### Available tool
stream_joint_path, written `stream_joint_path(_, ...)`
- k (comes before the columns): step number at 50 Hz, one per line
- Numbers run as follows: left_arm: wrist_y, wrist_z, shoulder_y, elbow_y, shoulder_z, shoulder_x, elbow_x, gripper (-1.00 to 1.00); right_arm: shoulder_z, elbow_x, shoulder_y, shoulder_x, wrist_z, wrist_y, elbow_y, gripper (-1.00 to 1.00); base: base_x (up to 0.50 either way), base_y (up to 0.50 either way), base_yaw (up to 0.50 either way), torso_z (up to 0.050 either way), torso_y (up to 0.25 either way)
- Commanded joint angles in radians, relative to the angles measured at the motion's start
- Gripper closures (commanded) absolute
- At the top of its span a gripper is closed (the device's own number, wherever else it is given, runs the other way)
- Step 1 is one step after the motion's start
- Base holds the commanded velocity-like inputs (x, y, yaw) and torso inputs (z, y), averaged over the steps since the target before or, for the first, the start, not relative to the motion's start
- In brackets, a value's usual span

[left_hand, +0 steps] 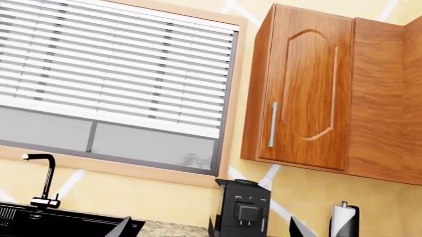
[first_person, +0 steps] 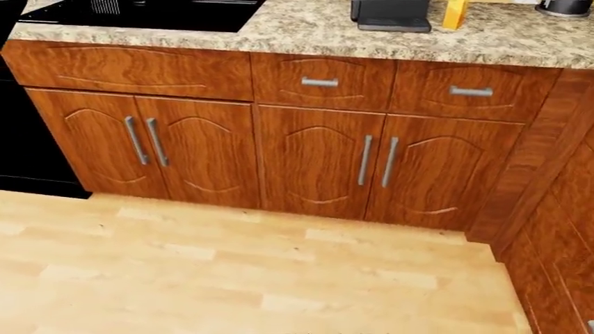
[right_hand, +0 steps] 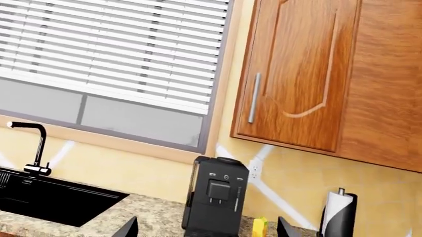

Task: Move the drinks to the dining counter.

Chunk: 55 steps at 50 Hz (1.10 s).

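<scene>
Along the far wall ran a speckled beige granite counter (first_person: 307, 35) over glossy reddish wood-grain cabinets (first_person: 316, 163) with arched door panels and brushed silver bar handles. Three drawers sat above the doors, two with short silver pulls. Floor (first_person: 232, 271) was pale wood plank, matte.

On the counter stood a boxy black coffee machine (right_hand: 216, 197), just beside it a yellow-orange juice carton (right_hand: 259, 228); only its gabled top showed in the right wrist view and a flat orange side (first_person: 455, 14) in the head view, cropped at the frame edge. Carton was on the drawer counter near the machine's right, probably apart from it, but the crop made contact hard to judge. Other drinks and the island were not visible.

A black recessed sink (right_hand: 53, 200) with a thin black gooseneck faucet (right_hand: 36, 148) lay at the counter's left end. A white paper towel roll (right_hand: 337, 212) on a black holder stood upright to the right. White slatted blinds (left_hand: 112, 64) covered the window; a wood wall cabinet (left_hand: 303, 89) with one vertical silver handle hung beside it.

Left gripper (left_hand: 209, 228) showed two dark pointed fingertips spread wide, holding nothing. Right gripper (right_hand: 205, 228) likewise, tips well apart, empty.
</scene>
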Motion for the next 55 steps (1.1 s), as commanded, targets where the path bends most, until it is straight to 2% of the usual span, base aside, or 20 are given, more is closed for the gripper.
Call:
stream_joint_path(1, -0.002, 0.002, 0.000, 0.000, -0.003, -0.003, -0.002, -1.00, 0.000, 0.002, -0.001, -0.002, 0.005, 0.003, -0.002, -1.00, -0.05, -0.01, -0.50, 0.000, 0.000)
stream_joint_path(16, -0.004, 0.003, -0.001, -0.002, -0.006, -0.001, 0.001, -1.00, -0.030, -0.025, 0.024, -0.002, 0.017, 0.055, 0.005, -1.00, -0.04, 0.00, -0.49, 0.000, 0.000)
stream_joint_path(22, -0.004, 0.007, 0.003, -0.007, -0.006, -0.002, 0.006, -1.00, -0.068, -0.055, 0.040, -0.015, 0.022, 0.104, 0.018, -1.00, 0.00, 0.00, 0.00, 0.000, 0.000)
stream_joint_path(25, -0.004, 0.007, 0.004, -0.006, -0.005, 0.000, 0.005, -1.00, -0.053, -0.035, 0.026, -0.012, 0.033, 0.082, 0.025, -1.00, 0.00, 0.00, 0.00, 0.000, 0.000)
stream_joint_path(28, -0.005, 0.006, 0.006, -0.005, -0.004, 0.001, 0.004, -1.00, 0.022, -0.010, -0.030, 0.004, 0.007, -0.034, 0.000, -1.00, 0.03, 0.00, 0.00, 0.000, 0.000)
stream_joint_path(30, -0.005, 0.005, 0.005, -0.004, -0.005, 0.001, 0.003, -1.00, 0.003, -0.009, -0.008, 0.001, 0.020, 0.003, 0.008, -1.00, 0.50, 0.02, 0.00, 0.000, 0.000)
stream_joint_path(45, -0.007, 0.002, 0.005, -0.003, -0.007, 0.002, 0.004, -1.00, 0.015, 0.014, -0.019, 0.005, 0.026, -0.007, 0.009, -1.00, 0.50, -0.04, 0.00, 0.000, 0.000)
stream_joint_path(55, -0.009, 0.003, 0.001, -0.006, -0.012, -0.002, 0.003, -1.00, 0.019, 0.023, -0.025, 0.002, 0.024, -0.012, 0.008, -1.00, 0.27, -0.41, 0.00, 0.000, 0.003)
